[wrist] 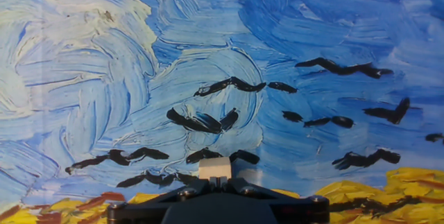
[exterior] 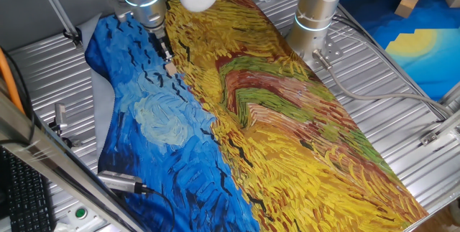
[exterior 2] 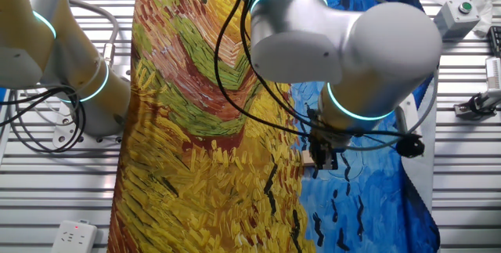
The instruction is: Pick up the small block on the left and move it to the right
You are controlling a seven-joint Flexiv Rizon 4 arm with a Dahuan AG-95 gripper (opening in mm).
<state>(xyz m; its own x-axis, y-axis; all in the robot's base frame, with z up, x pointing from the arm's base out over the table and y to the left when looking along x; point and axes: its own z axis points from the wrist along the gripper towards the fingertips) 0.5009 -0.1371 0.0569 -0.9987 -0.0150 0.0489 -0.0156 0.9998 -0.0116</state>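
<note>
Tool (exterior: pixel 170 61) pinching the small block (exterior: pixel 171 67), lifted over painted cloth (exterior: pixel 287 131) (hand view: block top only)

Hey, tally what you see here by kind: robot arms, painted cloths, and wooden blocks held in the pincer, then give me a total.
Robot arms: 2 (working arm, second arm)
Painted cloths: 2 (big cloth, far cloth)
Blocks in the pincer: 1 (small block)
Total: 5
</note>
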